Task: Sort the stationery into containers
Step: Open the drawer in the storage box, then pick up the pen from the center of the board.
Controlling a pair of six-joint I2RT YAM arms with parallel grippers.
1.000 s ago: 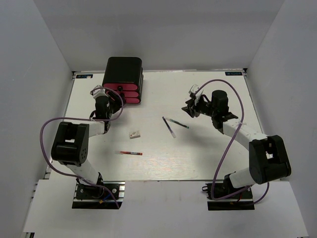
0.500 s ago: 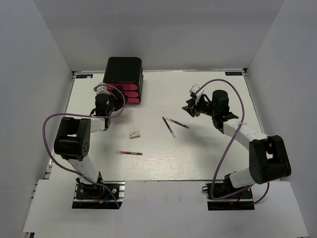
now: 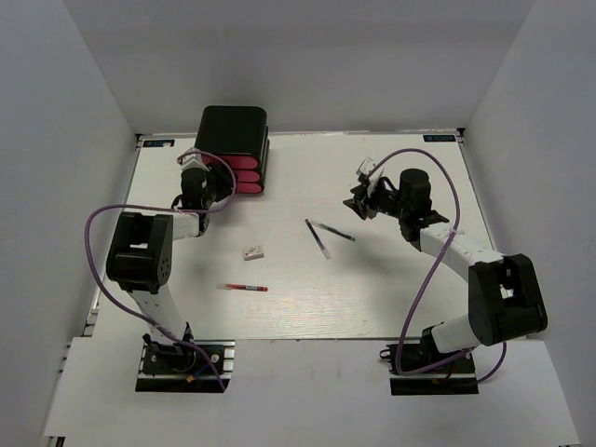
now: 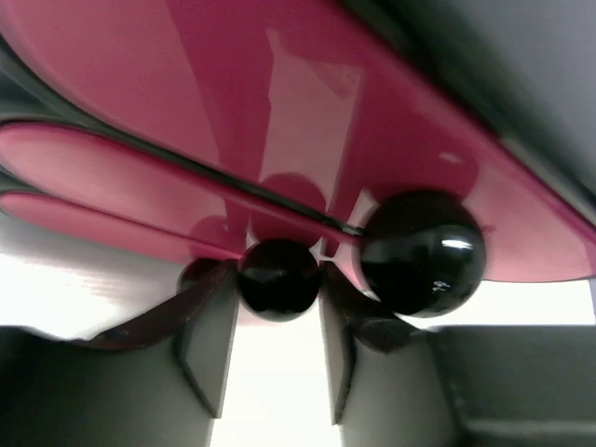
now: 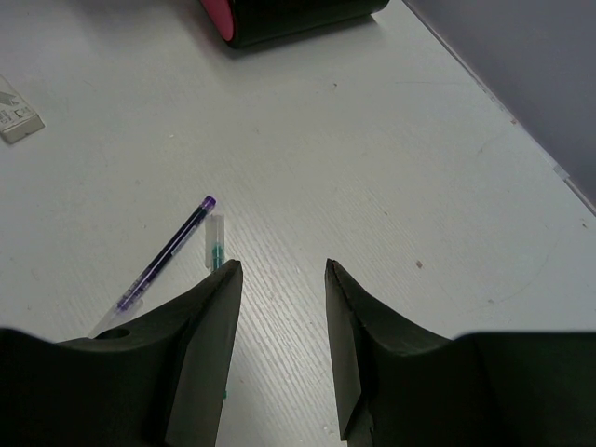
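Observation:
The containers are a black mini chest [image 3: 233, 140] with pink drawers [image 4: 279, 112] at the table's far left. My left gripper [image 3: 210, 177] is pressed up to its front, both fingers [image 4: 209, 345] against a black round knob [image 4: 277, 279]. A second, larger-looking knob [image 4: 424, 251] sits just to the right; I cannot tell which drawer each belongs to. My right gripper [image 5: 282, 270] hovers open over the table, empty. A dark blue pen [image 5: 163, 256] and a thin green-tipped pen [image 5: 215, 244] lie beside its left finger. A red pen [image 3: 247, 288] and a white eraser [image 3: 253, 251] lie mid-table.
White walls enclose the table on three sides. The chest [image 5: 279, 14] shows at the top of the right wrist view, with the eraser [image 5: 17, 119] at the left edge. Purple cables loop over both arms.
My left gripper has moved forward to the chest's drawer fronts and its jaws have narrowed onto a knob. The right arm and the loose items have not moved.

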